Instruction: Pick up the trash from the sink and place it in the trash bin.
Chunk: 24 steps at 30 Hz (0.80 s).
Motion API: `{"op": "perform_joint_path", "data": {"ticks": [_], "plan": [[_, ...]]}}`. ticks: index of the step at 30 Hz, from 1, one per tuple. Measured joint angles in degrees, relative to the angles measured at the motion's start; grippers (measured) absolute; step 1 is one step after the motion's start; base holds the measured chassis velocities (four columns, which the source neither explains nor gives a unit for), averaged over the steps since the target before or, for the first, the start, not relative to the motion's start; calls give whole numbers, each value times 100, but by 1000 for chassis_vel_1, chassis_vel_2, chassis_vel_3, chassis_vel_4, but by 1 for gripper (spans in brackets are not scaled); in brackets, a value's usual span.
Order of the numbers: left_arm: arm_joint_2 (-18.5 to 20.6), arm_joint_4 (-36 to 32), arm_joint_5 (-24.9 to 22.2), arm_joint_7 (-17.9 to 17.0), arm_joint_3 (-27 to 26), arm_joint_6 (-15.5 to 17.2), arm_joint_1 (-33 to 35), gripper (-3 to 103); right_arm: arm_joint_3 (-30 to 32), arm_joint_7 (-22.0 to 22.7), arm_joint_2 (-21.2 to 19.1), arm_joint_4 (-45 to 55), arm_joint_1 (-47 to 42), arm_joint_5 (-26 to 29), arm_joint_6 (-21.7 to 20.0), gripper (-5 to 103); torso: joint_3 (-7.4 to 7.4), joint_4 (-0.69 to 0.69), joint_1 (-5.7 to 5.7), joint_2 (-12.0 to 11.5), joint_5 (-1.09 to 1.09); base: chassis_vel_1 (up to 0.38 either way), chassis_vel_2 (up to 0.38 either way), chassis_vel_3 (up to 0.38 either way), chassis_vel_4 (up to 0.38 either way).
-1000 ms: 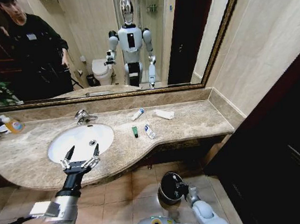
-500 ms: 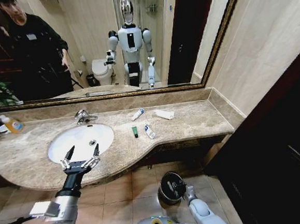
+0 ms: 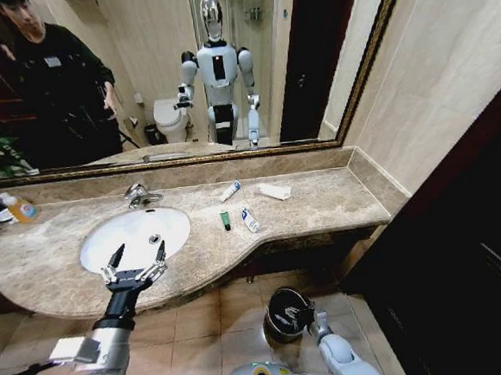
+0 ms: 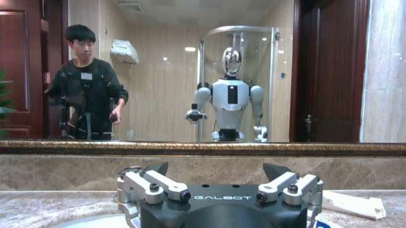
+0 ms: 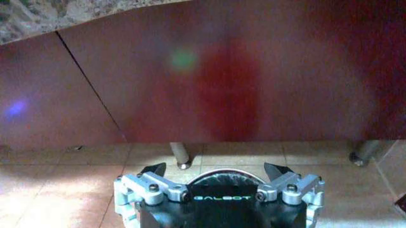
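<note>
The white sink [image 3: 116,237] is set into the beige marble counter. To its right on the counter lies the trash: a white tube [image 3: 230,191], a flat white packet [image 3: 274,191], a dark green tube [image 3: 225,221] and a white tube with blue marks [image 3: 250,220]. My left gripper [image 3: 141,248] hovers open and empty over the basin's near rim, and the left wrist view shows the left gripper [image 4: 216,167] facing the mirror with the packet [image 4: 352,204] off to one side. Down at the floor, my right gripper [image 5: 214,166] is open just above the black trash bin [image 3: 284,311].
A pale bottle with an orange label [image 3: 22,208] stands at the counter's far left, and a chrome tap [image 3: 136,195] sits behind the basin. A dark wooden cabinet [image 3: 464,249] closes off the right side. Metal legs [image 5: 180,156] rise from the tiled floor under the counter.
The right gripper has shifted slightly over the trash bin. The left arm and the items on the counter have not moved.
</note>
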Motion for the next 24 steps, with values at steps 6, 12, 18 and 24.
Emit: {"op": "perform_joint_path", "data": {"ticks": [6, 12, 18, 24], "plan": [[0, 0, 0, 0, 0, 0, 0, 100, 16, 16, -150, 566, -305, 267, -47, 100, 0, 0, 0, 0, 0, 0, 0, 0, 0], [0, 0, 0, 0, 0, 0, 0, 100, 117, 285, -504, 1568, -664, 428, 195, 100, 0, 0, 0, 0, 0, 0, 0, 0, 0], [0, 0, 0, 0, 0, 0, 0, 100, 456, 395, -635, 3033, -1121, 429, 298, 100, 0, 0, 0, 0, 1, 0, 0, 0, 0], [0, 0, 0, 0, 0, 0, 0, 100, 659, 500, -668, 4223, -1190, 414, 91, 100, 0, 0, 0, 0, -1, 0, 0, 0, 0]]}}
